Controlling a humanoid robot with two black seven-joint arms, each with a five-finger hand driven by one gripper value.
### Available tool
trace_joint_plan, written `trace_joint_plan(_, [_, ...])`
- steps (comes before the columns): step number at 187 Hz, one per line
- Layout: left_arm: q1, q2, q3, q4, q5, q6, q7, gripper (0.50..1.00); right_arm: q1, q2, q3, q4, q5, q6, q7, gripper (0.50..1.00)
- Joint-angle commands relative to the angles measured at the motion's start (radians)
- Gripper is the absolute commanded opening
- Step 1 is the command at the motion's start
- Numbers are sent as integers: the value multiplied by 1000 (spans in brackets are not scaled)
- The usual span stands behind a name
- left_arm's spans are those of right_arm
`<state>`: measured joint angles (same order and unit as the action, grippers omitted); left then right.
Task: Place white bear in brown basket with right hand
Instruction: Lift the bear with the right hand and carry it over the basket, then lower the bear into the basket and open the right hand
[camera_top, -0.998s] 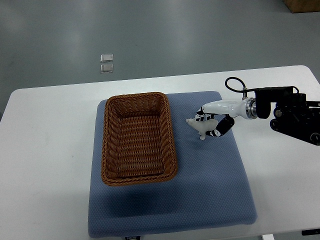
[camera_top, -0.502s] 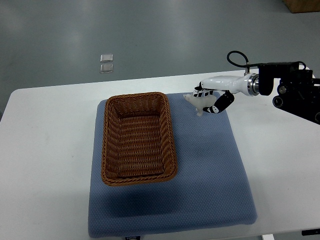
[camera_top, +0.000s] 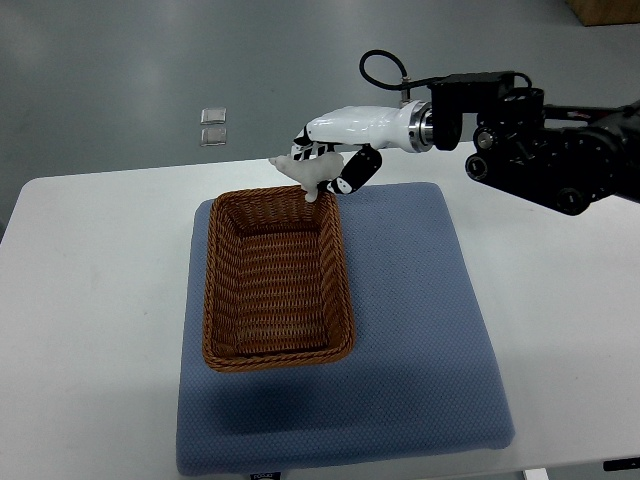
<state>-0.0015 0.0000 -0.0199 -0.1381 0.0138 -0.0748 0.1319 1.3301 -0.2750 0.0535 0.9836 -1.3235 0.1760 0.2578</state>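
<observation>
White bear (camera_top: 301, 170), a small pale toy figure, is held in the air just above the far right corner of the brown basket (camera_top: 277, 276), not touching the wicker as far as the picture shows. The right hand (camera_top: 325, 160), white with black joints, has its fingers curled around the bear, pinching it from above and from the side, so that the toy's head sticks out to the left of the grip. The arm behind the hand is white near the wrist, then black and bulky, with a looped black cable on top, and it comes in from the right edge of the picture. The basket is a rectangular woven tray, open at the top and with nothing inside it; it lies on the left part of a blue mat (camera_top: 420, 360), which in turn rests on a white tabletop (camera_top: 90, 330). Beyond the far edge of the tabletop is a grey floor (camera_top: 120, 60) with two small clear squares (camera_top: 213, 127) lying on it. The left arm is not in the picture. By the look of it, the pick-up is done and the carry is almost complete: what remains is to bring the bear further over the basket's hollow, lower it, and open the fingers.
</observation>
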Motion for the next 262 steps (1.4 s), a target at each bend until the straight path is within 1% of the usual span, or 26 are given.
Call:
trace_joint_plan(1, [0, 0, 0, 0, 0, 0, 0, 1000, -8, 75, -1, -33, -3, -21, 1, 500])
trace_joint_plan(40, [0, 0, 0, 0, 0, 1, 0, 1000, -45, 189, -1, -45, -14, -53, 3, 500])
trace_joint_plan(70, [0, 0, -2, 0, 0, 1, 0, 1000, -87, 246, -3, -45, -79, -69, 3, 500])
trace_joint_plan(95, [0, 0, -2, 0, 0, 0, 0, 1000, -126, 273, -12, -60, -109, -90, 3, 500])
trace_joint_plan(127, [0, 0, -2, 0, 0, 0, 0, 1000, -161, 275, -14, -120, -114, -95, 3, 500])
trace_joint_plan(179, [0, 0, -2, 0, 0, 0, 0, 1000, -180, 275, -15, -125, -114, -98, 3, 500])
trace_joint_plan(262, [0, 0, -2, 0, 0, 0, 0, 1000, -198, 275, -17, -186, -128, -109, 5, 500])
